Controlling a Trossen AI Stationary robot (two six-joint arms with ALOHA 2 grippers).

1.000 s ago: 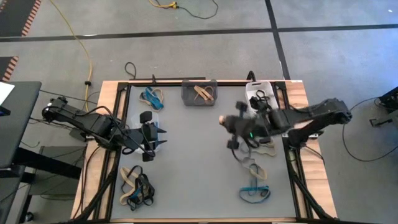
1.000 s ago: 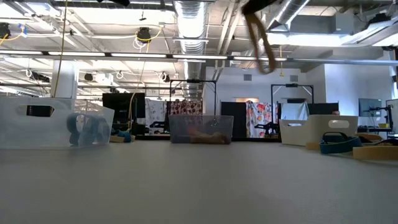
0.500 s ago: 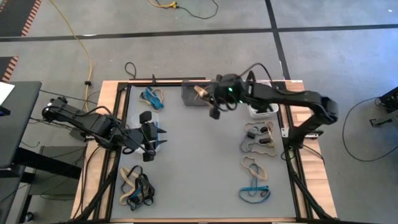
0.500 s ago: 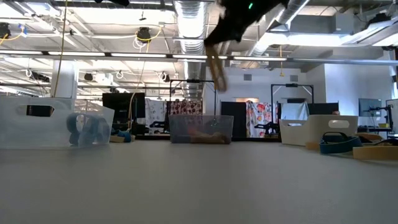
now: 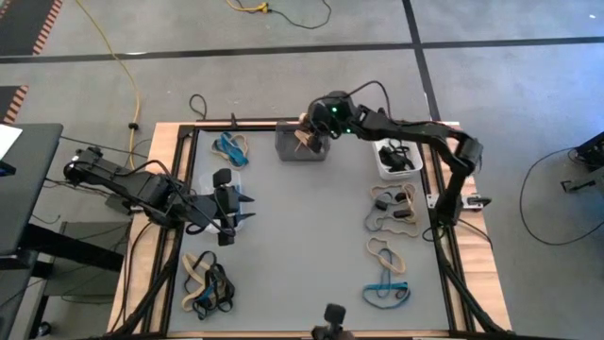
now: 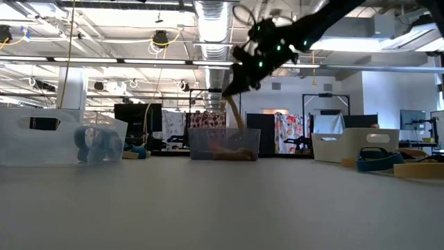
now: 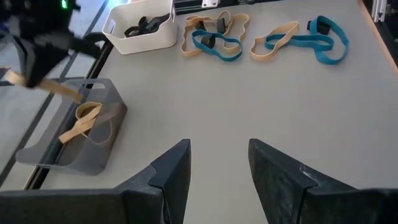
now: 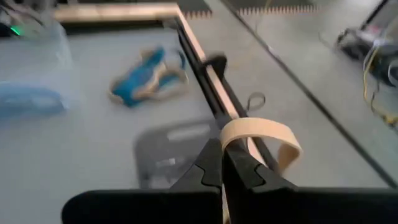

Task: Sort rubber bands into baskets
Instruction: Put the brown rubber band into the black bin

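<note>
My right gripper (image 5: 310,130) is over the dark grey basket (image 5: 302,144) at the table's far edge, shut on a tan rubber band (image 6: 236,114). More tan bands (image 7: 87,121) lie inside that basket. The clear basket (image 5: 231,149), far left, holds blue bands, and the white basket (image 5: 394,157), far right, holds black ones. My left gripper (image 5: 242,203) waits open above the table's left half, with nothing between its fingers (image 7: 177,171). My right gripper pinches one stretch of the tan band's loop (image 8: 227,144) between its two shut fingers. The fingers slant down from the table's right toward the dark grey basket. The band hangs slack below them, lifted clear of the table, its lower end (image 6: 241,127) at the basket's rim.
Loose tan, black and blue bands lie along the right side (image 5: 394,208) (image 5: 385,255) (image 5: 387,293), and another pile lies near the left front (image 5: 208,283). The table's middle (image 5: 302,246) is bare grey surface. A black rail (image 8: 205,81) runs along the far edge.
My right gripper has swung from the table's right side toward the far edge and the left, coming lower over the dark grey basket. It has stayed shut, and the tan band has travelled with it, hanging below.
</note>
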